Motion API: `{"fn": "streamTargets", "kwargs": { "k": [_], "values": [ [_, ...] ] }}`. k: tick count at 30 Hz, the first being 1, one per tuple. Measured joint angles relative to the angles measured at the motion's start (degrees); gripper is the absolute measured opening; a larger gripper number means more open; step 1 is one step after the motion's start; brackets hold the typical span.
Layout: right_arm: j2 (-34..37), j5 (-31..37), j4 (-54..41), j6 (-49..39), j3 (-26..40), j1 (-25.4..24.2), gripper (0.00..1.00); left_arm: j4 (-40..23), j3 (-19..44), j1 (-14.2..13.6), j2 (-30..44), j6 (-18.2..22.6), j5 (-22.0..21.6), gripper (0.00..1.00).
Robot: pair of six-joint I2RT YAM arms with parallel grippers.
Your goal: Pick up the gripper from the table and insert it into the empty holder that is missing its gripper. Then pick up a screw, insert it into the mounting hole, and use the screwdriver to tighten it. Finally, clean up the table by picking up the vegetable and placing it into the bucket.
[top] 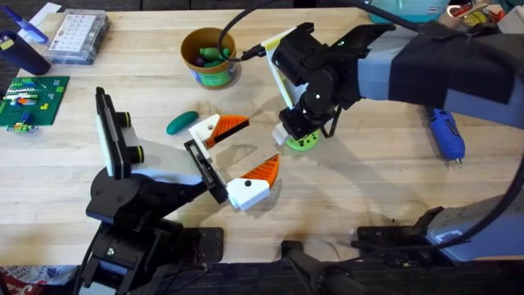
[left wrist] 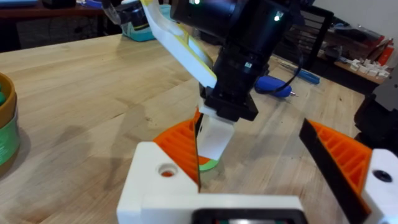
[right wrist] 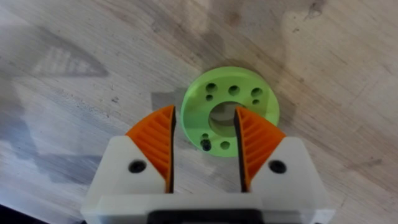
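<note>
Right hand (right wrist: 203,140) was straight down over the green disc (right wrist: 231,110), fingers (right wrist: 155,140) parted narrowly. One pad sat outside the rim, the other in the centre bore, so it straddled the ring wall. I couldn't tell if the pads were touching it.

Looked like the pick step on the screw in the green part; screwdriver work not started. Next move likely calls for closing on the screw and lifting straight up without skidding the disc on the surface (top: 385,176).

Left hand (top: 237,156) was idle and wide open, well to the side of the disc. Green vegetable (top: 182,122) lay just beyond it, bucket (top: 210,57) further past. Screwdriver (top: 446,133) lay out beyond the right arm.

Right wrist view showed the disc's hole pattern; overhead hid most of the disc under the hand.
</note>
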Motion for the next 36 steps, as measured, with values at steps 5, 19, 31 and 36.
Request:
{"fn": "streamTargets", "kwargs": {
  "k": [5, 19, 31, 36],
  "values": [
    [0.4, -0.1, -1.2, 0.4, 0.0, 0.0, 0.508, 0.1, 0.0, 0.0, 0.0, -0.1, 0.0, 0.990],
    [-18.5, 4.1, -10.6, 4.9, 3.7, -2.5, 0.508, 0.1, 0.0, 0.0, 0.0, -0.1, 0.0, 0.990],
    [-32.9, 8.2, -14.2, 10.7, -1.9, -2.6, 0.508, 0.1, 0.0, 0.0, 0.0, -0.1, 0.0, 0.990],
    [-32.3, 8.4, -9.4, 13.8, -8.0, -1.5, 0.508, 0.1, 0.0, 0.0, 0.0, -0.1, 0.0, 0.990]
  ]
}}
